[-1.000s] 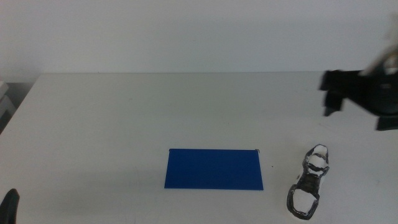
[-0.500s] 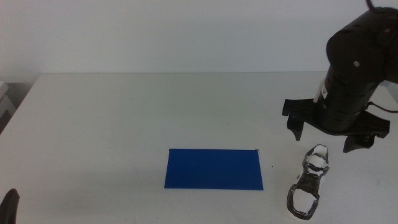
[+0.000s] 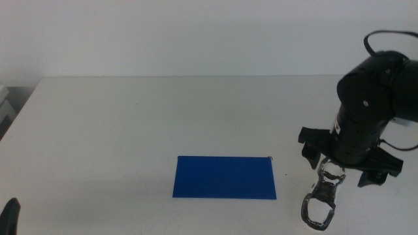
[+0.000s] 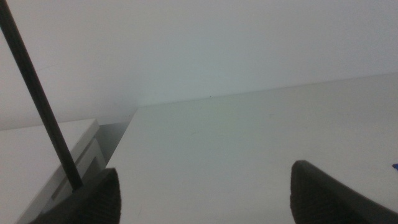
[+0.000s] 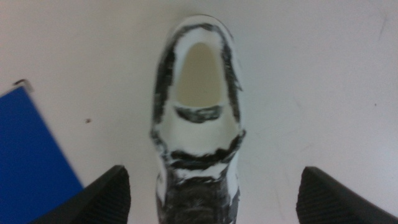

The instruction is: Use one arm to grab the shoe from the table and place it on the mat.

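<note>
We have the right gripper (image 3: 345, 164) poised directly over the small glossy black-and-white sneaker (image 3: 322, 197), which lies on the large plain white tabletop (image 3: 130, 124) at the near right, just right of the thin deep-blue rectangular mat (image 3: 225, 177) and not touching it. The relation that matters: the shoe's long axis runs roughly near-to-far, slightly slanted, and our jaws stand spread wide to either side of it, crossing that axis. In the right wrist view the sneaker (image 5: 198, 124) sits centred between the two dark jaws, with clear table on both sides, so nothing is held yet. We judge that a straight descent followed by closing would catch the shoe across its width.

The right arm is plainly the nearer one. The left gripper (image 4: 205, 193) waits at the near left edge, jaws apart and empty, facing the far left of the table.

The tabletop is smooth and bare, backed by a plain white wall (image 3: 196, 32).
</note>
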